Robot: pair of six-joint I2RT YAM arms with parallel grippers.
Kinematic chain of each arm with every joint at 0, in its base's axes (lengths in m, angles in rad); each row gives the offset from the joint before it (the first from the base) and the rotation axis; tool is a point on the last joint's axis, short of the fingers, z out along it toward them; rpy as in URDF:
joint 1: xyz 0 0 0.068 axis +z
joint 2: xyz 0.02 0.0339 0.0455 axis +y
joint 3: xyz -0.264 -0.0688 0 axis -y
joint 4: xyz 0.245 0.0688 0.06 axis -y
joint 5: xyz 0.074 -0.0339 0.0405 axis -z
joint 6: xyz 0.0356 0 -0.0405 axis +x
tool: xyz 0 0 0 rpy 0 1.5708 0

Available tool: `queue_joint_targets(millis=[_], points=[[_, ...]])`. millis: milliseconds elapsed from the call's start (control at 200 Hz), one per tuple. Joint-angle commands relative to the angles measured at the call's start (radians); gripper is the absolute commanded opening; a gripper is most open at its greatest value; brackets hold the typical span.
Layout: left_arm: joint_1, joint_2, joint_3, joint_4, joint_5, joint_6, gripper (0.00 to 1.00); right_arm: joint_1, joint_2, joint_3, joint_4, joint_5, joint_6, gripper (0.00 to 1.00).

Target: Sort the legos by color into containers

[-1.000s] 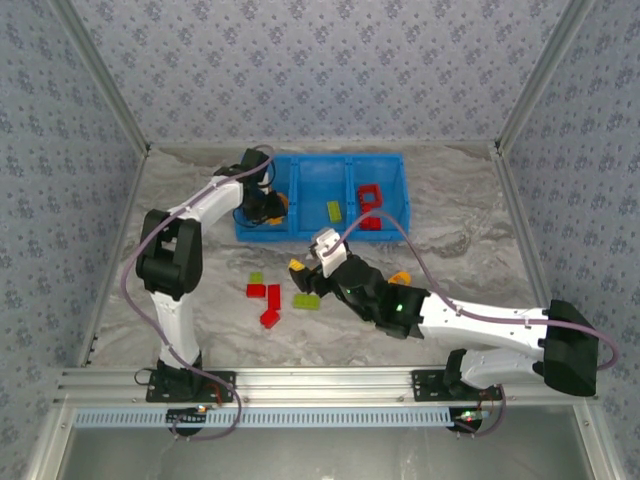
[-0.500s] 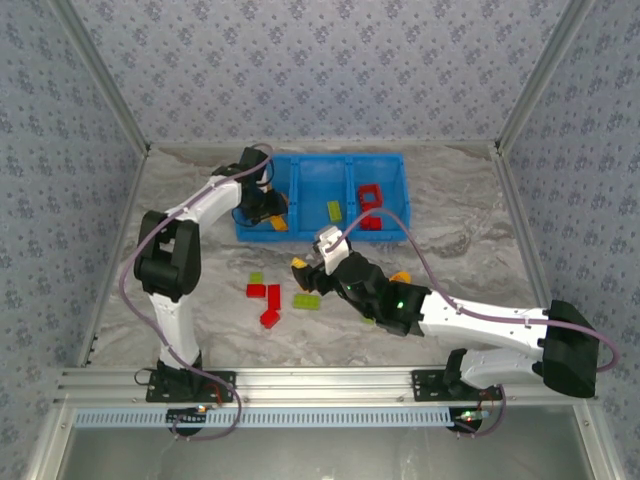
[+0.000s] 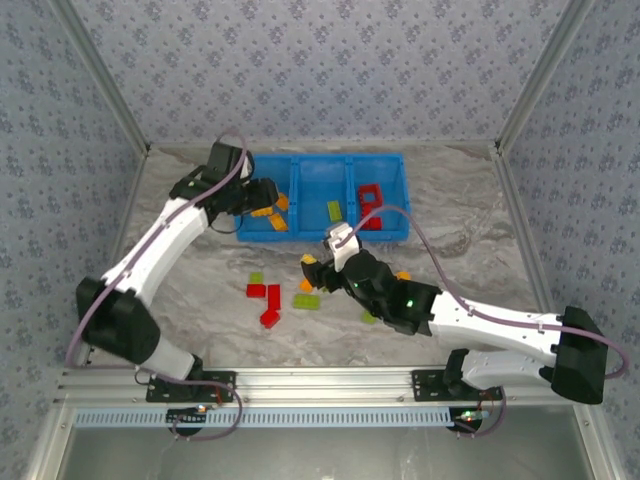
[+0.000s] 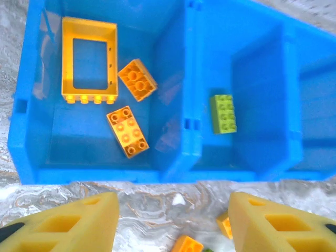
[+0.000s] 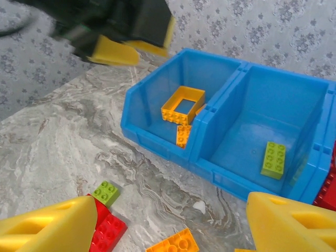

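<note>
The left gripper point(image 4: 173, 215) hangs spread wide and empty by the bin point(image 4: 190, 105). The right gripper point(image 5: 170, 210) gapes empty over loose legos point(image 5: 171, 243).

Left arm point(image 3: 150, 250): rises from its base, elbow out to the left, forearm stretched forward and to the right.
Left gripper point(image 3: 265, 195): tipped downward at the end of a black wrist.
Left fingers point(image 4: 63, 223): yellow, spread wide, nothing between them.
Right arm point(image 3: 480, 320): lies low, stretched leftward from its shoulder.
Right gripper point(image 3: 307, 273): aims forward and left.
Right fingers point(image 5: 47, 228): yellow, wide apart, gripping nothing.
</note>
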Motion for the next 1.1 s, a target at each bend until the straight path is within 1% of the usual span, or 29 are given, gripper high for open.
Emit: queue_joint_targets(millis=[0,95,240,295,315,430,560,675,700,740,755,789,834,934,1094], points=[[-0.045,-0.123,-0.062,-0.003,-0.014,0.039,0.6,-0.014,-0.021,0.039,-0.048,0.029,0.039,0.77],[-0.069,-0.233,-0.129,-0.026,-0.006,0.027,0.62,-0.019,-0.02,0.046,-0.057,0.024,0.051,0.77],[-0.113,-0.412,-0.272,-0.022,0.051,-0.019,0.63,-0.018,0.0,0.052,-0.079,0.007,0.074,0.77],[-0.139,-0.477,-0.318,-0.025,0.046,-0.039,0.63,-0.014,0.026,0.07,-0.105,-0.016,0.086,0.76],[-0.147,-0.5,-0.332,-0.055,0.04,-0.051,0.63,-0.011,0.04,0.079,-0.117,-0.025,0.089,0.76],[-0.179,-0.633,-0.426,-0.131,0.004,-0.12,0.63,0.038,0.157,0.161,-0.199,-0.065,0.105,0.76],[-0.185,-0.81,-0.523,-0.233,-0.062,-0.168,0.63,0.101,0.336,0.304,-0.372,-0.131,0.207,0.76],[-0.185,-0.941,-0.555,-0.325,-0.098,-0.175,0.63,0.172,0.447,0.361,-0.389,-0.192,0.248,0.78],[-0.185,-0.968,-0.562,-0.346,-0.111,-0.179,0.63,0.184,0.476,0.376,-0.394,-0.215,0.243,0.79],[-0.185,-1.014,-0.568,-0.385,-0.141,-0.197,0.63,0.201,0.516,0.391,-0.412,-0.241,0.23,0.83],[-0.186,-1.031,-0.57,-0.401,-0.154,-0.205,0.63,0.206,0.533,0.43,-0.424,-0.251,0.222,0.84],[-0.185,-1.067,-0.573,-0.434,-0.181,-0.229,0.64,0.211,0.567,0.463,-0.464,-0.272,0.205,0.85],[-0.185,-1.113,-0.582,-0.445,-0.185,-0.247,0.64,0.208,0.613,0.502,-0.514,-0.281,0.203,0.87],[-0.185,-1.163,-0.587,-0.461,-0.193,-0.279,0.65,0.184,0.684,0.559,-0.608,-0.306,0.236,0.88],[-0.185,-1.132,-0.56,-0.447,-0.188,-0.275,0.65,0.152,0.752,0.589,-0.666,-0.369,0.301,0.9]])
